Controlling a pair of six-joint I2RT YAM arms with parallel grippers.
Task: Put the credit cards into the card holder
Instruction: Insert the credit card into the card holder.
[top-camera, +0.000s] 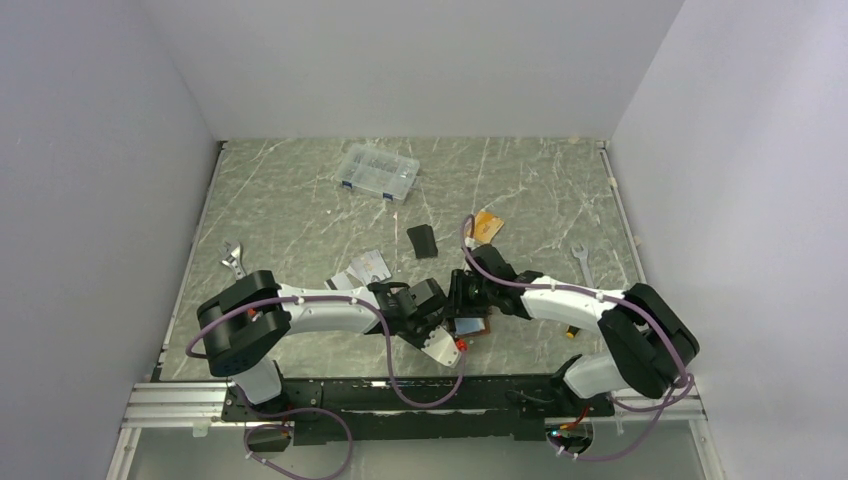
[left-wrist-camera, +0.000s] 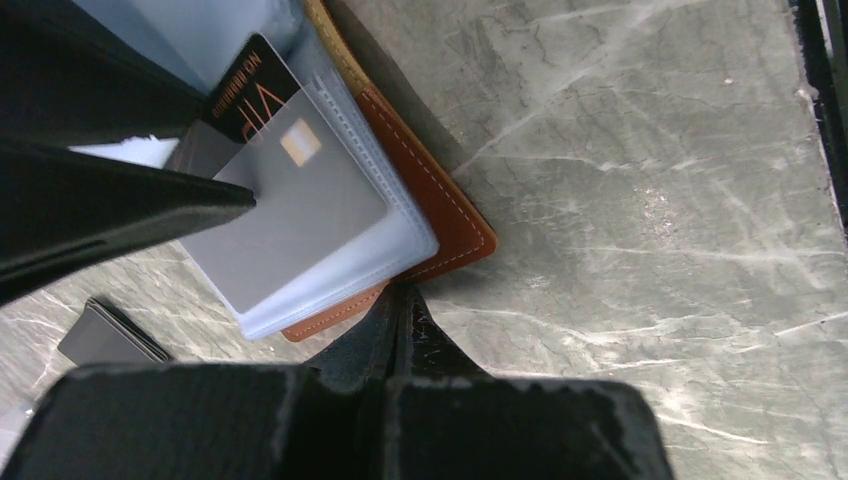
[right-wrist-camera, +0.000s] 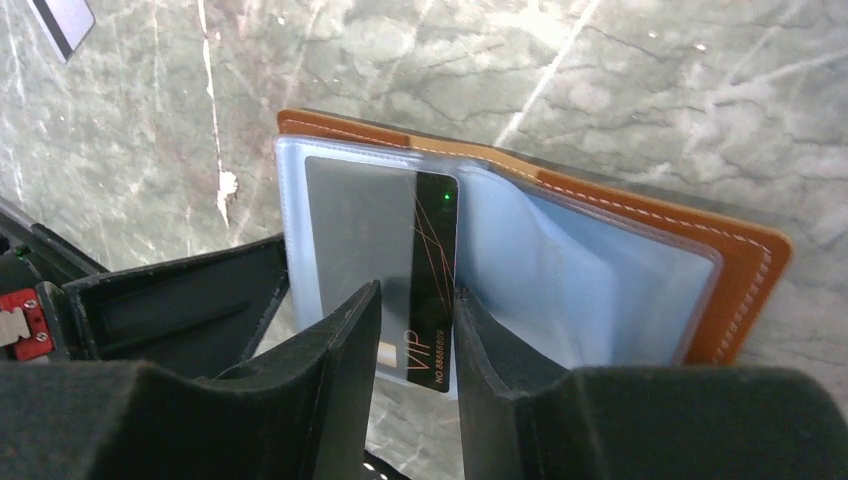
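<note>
left arm (top-camera: 320, 310): stretched low to its right, left gripper (left-wrist-camera: 400, 310) closed, tips against the card holder (right-wrist-camera: 745, 270) brown edge | right arm (top-camera: 570, 295): bent to its left, right gripper (right-wrist-camera: 415, 335) tilted down, jaws narrowly parted astride the dark end of a silver-grey credit card (right-wrist-camera: 350, 220) | card: partly inside the clear sleeve of the holder, which lies open on the table (top-camera: 300, 200) between both grippers

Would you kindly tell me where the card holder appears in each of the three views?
Top external: card holder small, low, just right of centre, mostly covered.
Left wrist: card holder open, from the top left to the centre.
Right wrist: card holder open, across the middle.
Shared landmark: the grey card with the black VIP stripe, in both wrist views; too small to tell from above.
</note>
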